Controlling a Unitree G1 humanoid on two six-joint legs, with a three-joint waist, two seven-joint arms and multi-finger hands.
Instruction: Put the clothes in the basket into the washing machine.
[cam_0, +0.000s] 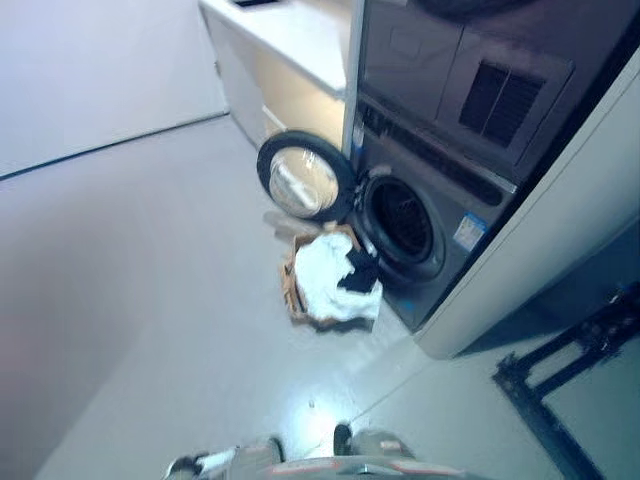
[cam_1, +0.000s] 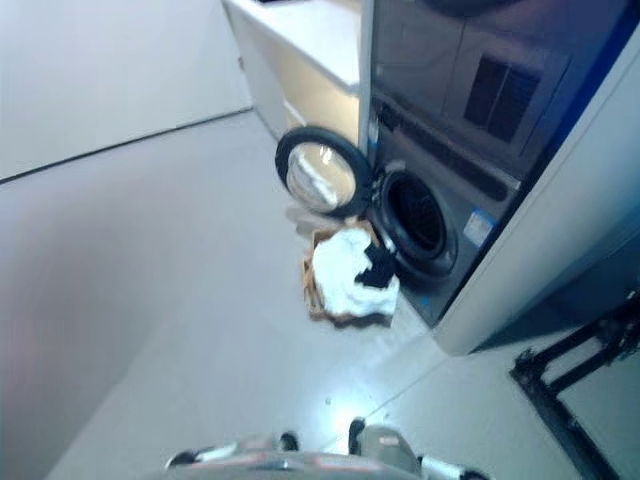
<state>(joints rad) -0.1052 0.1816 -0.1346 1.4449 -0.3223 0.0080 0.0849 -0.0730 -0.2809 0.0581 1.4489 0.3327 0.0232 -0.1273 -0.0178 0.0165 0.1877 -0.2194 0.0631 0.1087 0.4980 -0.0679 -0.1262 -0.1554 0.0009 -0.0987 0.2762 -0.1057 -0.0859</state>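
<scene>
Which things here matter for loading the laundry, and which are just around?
For the job: basket on the floor, white and dark clothes heaped in it, washing machine, its open door.
Just around: white counter, black frame at right.

We see a pale grey, smooth floor (cam_0: 170, 300) filling the left and middle of the frame, glossy enough to carry a bright spot of reflected light at the lower centre. A plain white wall (cam_0: 90, 70) closes the upper left, meeting the floor along a thin dark line. At the top centre stands a white cabinet with a flat white surface (cam_0: 300, 40). In the lower right corner a black metal frame (cam_0: 560, 385) rests on the floor.
</scene>
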